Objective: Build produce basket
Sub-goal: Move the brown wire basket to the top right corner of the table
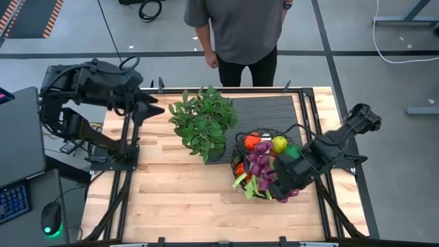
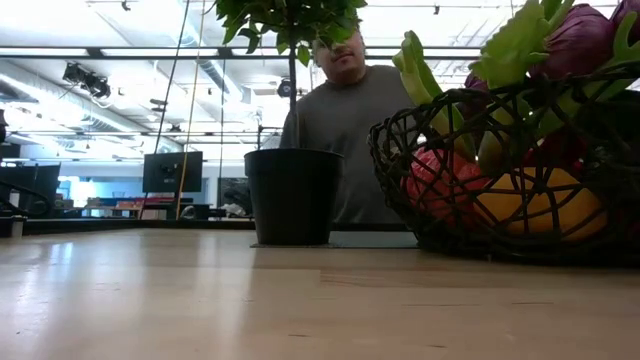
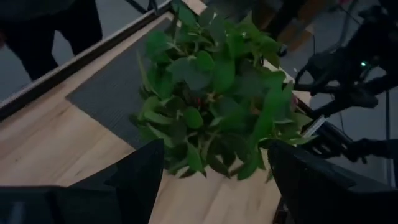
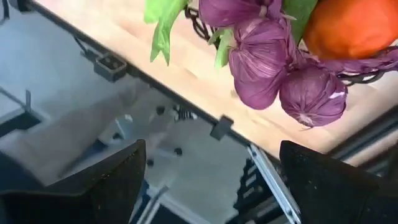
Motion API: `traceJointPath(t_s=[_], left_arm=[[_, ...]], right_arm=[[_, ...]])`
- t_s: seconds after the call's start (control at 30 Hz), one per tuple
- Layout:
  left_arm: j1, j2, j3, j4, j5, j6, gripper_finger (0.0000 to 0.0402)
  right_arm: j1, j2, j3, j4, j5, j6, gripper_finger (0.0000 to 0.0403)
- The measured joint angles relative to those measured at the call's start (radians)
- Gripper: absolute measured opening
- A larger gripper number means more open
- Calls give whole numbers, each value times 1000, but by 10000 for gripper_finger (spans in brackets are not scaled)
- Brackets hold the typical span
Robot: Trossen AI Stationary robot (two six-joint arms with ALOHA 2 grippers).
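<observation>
High view: right gripper (image 1: 285,180) at basket (image 1: 241,145) near rim, fingers apart, nothing held. Basket beside potted plant (image 1: 202,123), heaped with produce (image 1: 259,165). Best withdrawn slowly, clear of overhanging pieces. Left gripper (image 1: 147,108) parked at far-left, fingers apart.
Low view: basket (image 2: 440,160) full.
Right wrist view: purple bulbs (image 4: 280,68) over the rim.

The left arm is folded back at the table's (image 1: 178,206) far left corner, its gripper (image 1: 152,108) held above the wood near the far edge, fingers (image 3: 134,177) spread wide apart. The right arm reaches in from the right edge, bent at the elbow, its gripper (image 1: 281,184) well above the near right part of the table, fingers (image 4: 106,180) likewise parted with nothing between them
</observation>
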Motion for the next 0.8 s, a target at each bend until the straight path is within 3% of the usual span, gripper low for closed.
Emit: traceJointPath(t_s=[0.13,0.3,0.4,0.5,0.6,0.67,0.8], left_arm=[[-1,10,0,-10,-70,-55,291],[1,47,1,-9,-151,-55,291],[1,76,0,-10,-174,-60,291],[-4,100,1,-17,-178,-117,291],[-26,125,0,-14,-176,-175,291],[-41,142,0,-4,-175,-193,291],[-69,172,1,-8,-176,-219,291]], right_arm=[[72,0,0,11,160,58,370],[119,18,2,71,284,-157,362],[135,59,0,-67,264,-179,353],[156,98,-2,-262,283,-27,344],[159,104,-36,-142,392,10,337],[155,112,-58,23,432,-89,333],[151,167,-84,175,339,-309,321]])
